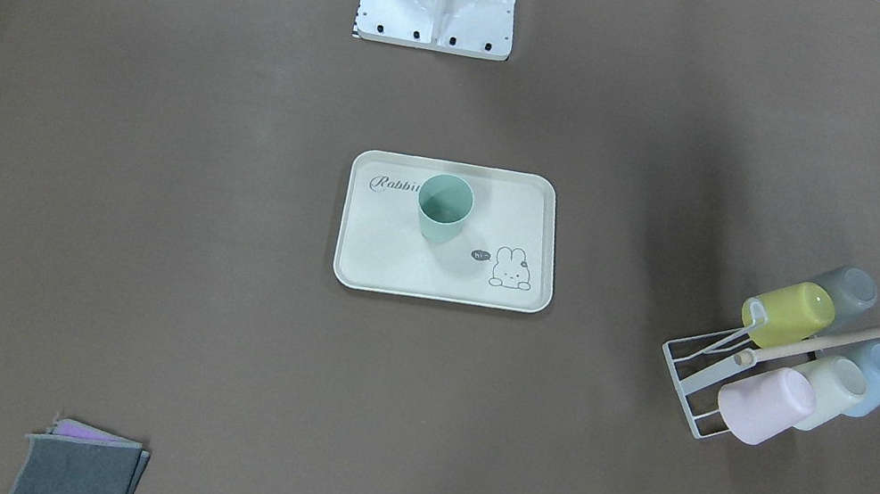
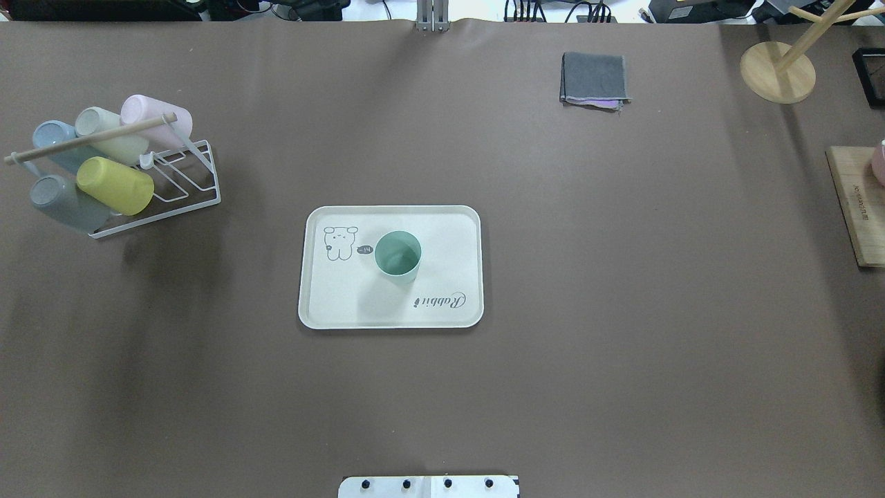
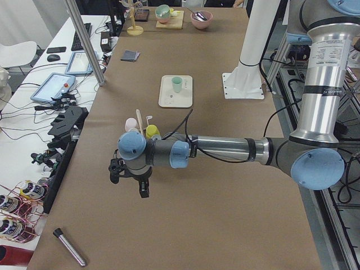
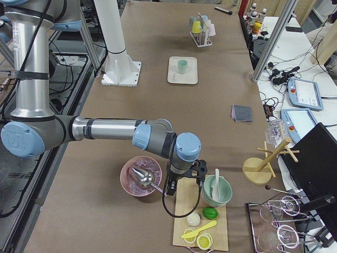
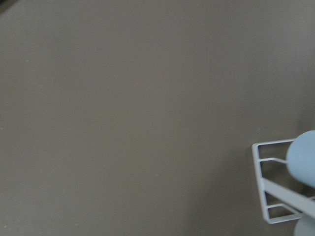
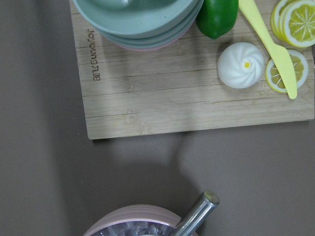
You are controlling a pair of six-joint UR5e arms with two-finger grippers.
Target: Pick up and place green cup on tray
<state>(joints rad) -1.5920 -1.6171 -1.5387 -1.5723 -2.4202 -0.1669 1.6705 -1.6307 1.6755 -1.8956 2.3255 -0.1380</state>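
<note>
Seen from overhead, left to right: a white wire rack (image 2: 188, 185) at upper left carries pastel plastic tumblers tipped on their sides, a yellow-green cup (image 2: 115, 185) among them. At centre the cream tray (image 2: 442, 232), a rounded rectangle with a raised rim, a bunny drawing and "Rabbit" lettering, lies flat on the matte brown table (image 2: 622, 311). The green cup (image 2: 397, 254), smooth and slightly tapered, stands upright and mouth-up near the tray's middle. A folded grey cloth (image 2: 594, 77) lies right of centre near the top, a round wooden stand (image 2: 778, 71) sits in the top right corner, and a wooden board (image 2: 854, 214) meets the right edge. The arms show only in the side views. In the exterior left view the left gripper (image 3: 129, 181) hangs over bare table at lower left, on the camera's side of the rack and well apart from the tray; whether its fingers are apart or together cannot be told. In the exterior right view the right gripper (image 4: 184, 184) hangs at lower centre between a pink bowl (image 4: 128, 185) and the board, and its fingers cannot be judged either. The right wrist view shows the board's grain and load: stacked bowls (image 6: 135, 22) at upper left, then a glossy green pepper (image 6: 216, 17), a white bun (image 6: 241, 65), a yellow knife (image 6: 268, 44) and lemon slices (image 6: 298, 22).
</note>
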